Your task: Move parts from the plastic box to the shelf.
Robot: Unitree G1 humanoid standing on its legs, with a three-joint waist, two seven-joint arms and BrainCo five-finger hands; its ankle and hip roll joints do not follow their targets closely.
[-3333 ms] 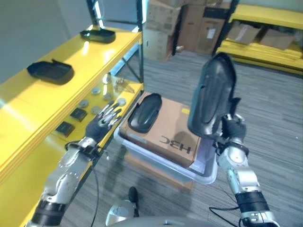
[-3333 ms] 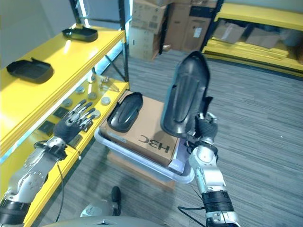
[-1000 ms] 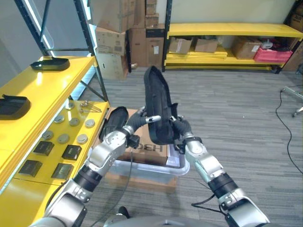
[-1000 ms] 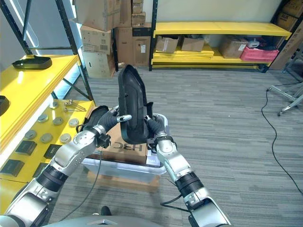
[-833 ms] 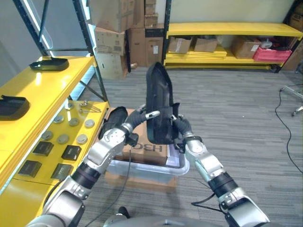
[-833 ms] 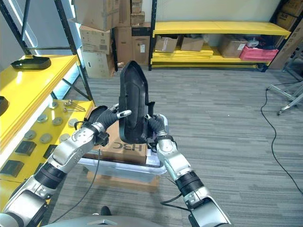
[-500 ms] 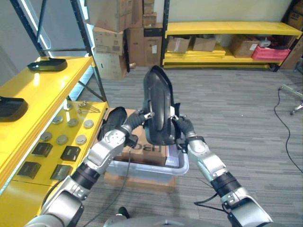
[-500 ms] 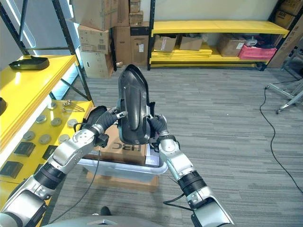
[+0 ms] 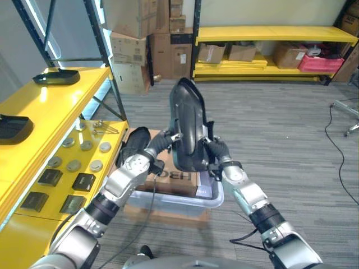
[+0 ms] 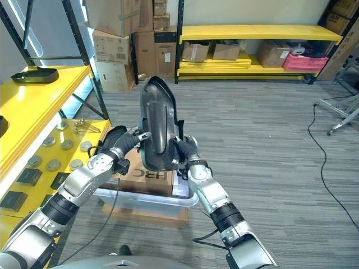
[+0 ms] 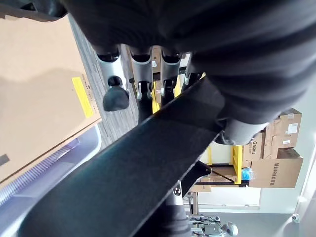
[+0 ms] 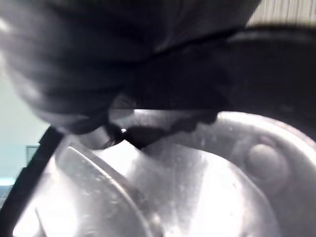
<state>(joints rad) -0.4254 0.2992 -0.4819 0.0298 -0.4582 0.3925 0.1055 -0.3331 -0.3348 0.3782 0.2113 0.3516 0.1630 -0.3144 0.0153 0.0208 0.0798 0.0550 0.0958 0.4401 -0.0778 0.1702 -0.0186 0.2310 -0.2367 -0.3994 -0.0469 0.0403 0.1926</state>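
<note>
Long black moulded part (image 9: 187, 131) held upright in mid-air above the plastic box (image 9: 216, 196), narrow end up, between both hands. Right hand (image 9: 216, 151) clamped on its lower right edge, fingers curled round the rim. Left hand (image 9: 160, 143) against its left side — thumb and fingers set on the edge, pinching it. Below, a brown cardboard box (image 9: 168, 176) sitting in the plastic box, with a second black part (image 9: 134, 147) lying on its left end, partly hidden behind the left arm. To the left, the yellow shelf (image 9: 50, 112): two more black parts on the upper level, one far (image 9: 55, 77) and one nearer (image 9: 12, 127); small round discs (image 9: 74, 164) and dark square pieces (image 9: 84, 181) on the lower level. Far back — stacked cardboard cartons (image 9: 132, 39) and another yellow rack (image 9: 269, 35) across the grey carpet floor (image 9: 291, 140).
</note>
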